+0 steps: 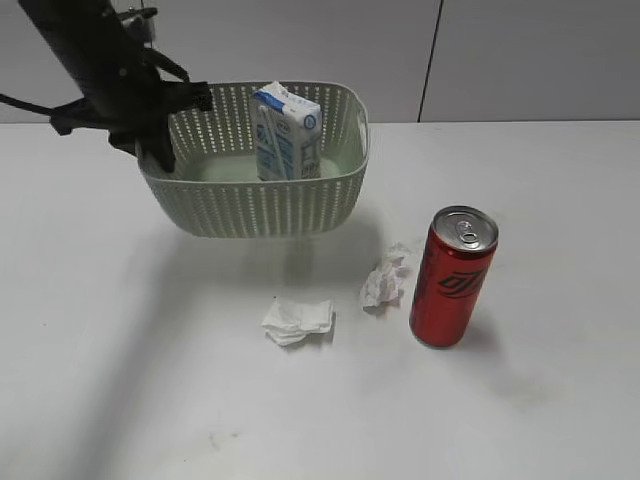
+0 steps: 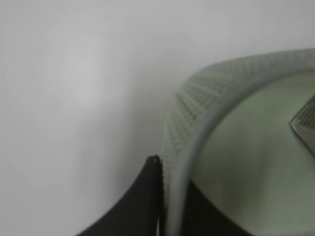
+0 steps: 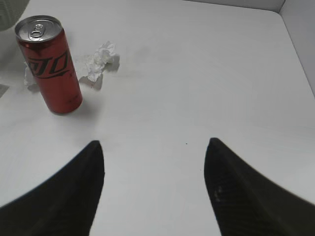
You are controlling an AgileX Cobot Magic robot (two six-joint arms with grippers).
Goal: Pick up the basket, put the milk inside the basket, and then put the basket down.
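Note:
The pale green basket [image 1: 270, 205] is at the back left of the table, tilted up a little on its left side. The milk [image 1: 285, 130], a white carton with blue print, stands inside it, leaning. My left gripper [image 1: 158, 150] is shut on the basket's left rim, one finger outside the wall and one inside. In the left wrist view the basket wall [image 2: 184, 118] runs between the two black fingers of the left gripper [image 2: 170, 196], and a corner of the milk [image 2: 305, 123] shows at the right edge. My right gripper [image 3: 155, 147] is open and empty above bare table, out of the exterior view.
A tall red drink can [image 1: 452, 277] stands at the front right; it also shows in the right wrist view [image 3: 49, 64]. Two crumpled white tissues lie in front of the basket, one [image 1: 297, 320] in the middle and one [image 1: 385, 280] beside the can. A grey wall is behind the table.

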